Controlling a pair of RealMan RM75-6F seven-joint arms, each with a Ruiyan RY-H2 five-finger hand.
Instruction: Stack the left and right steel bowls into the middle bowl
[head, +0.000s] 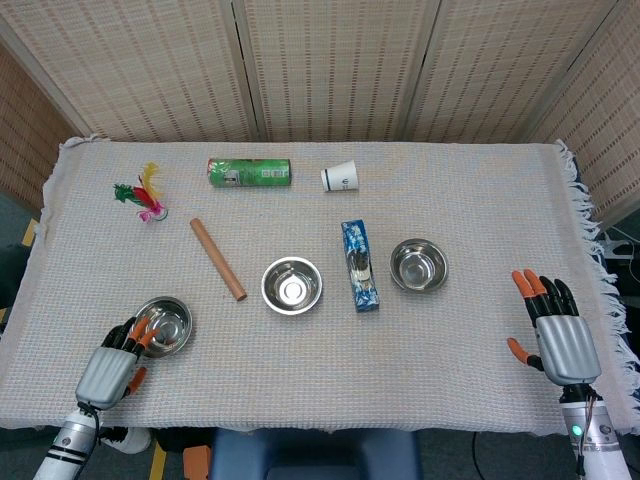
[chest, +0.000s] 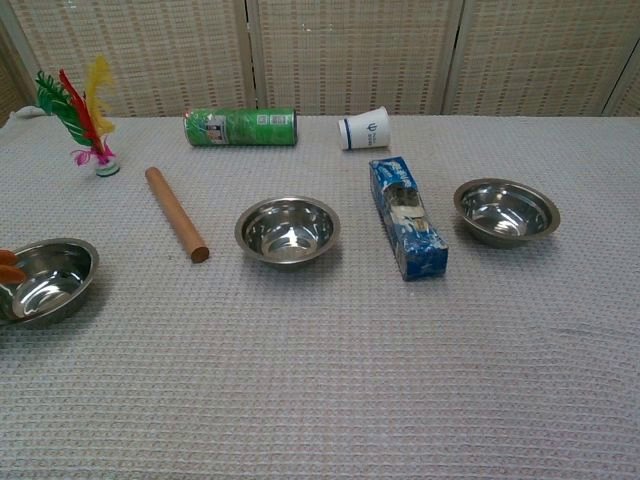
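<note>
While cropped elsewhere, right hand (head: 560, 335) overhead

No legible text; paper cup (chest: 364, 129) has dark emblem, green can (chest: 241, 127) print unreadable.

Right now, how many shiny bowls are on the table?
3. The left bowl sits by the left hand, the middle bowl is near the wooden stick, and the right bowl is beside the blue box.
</note>
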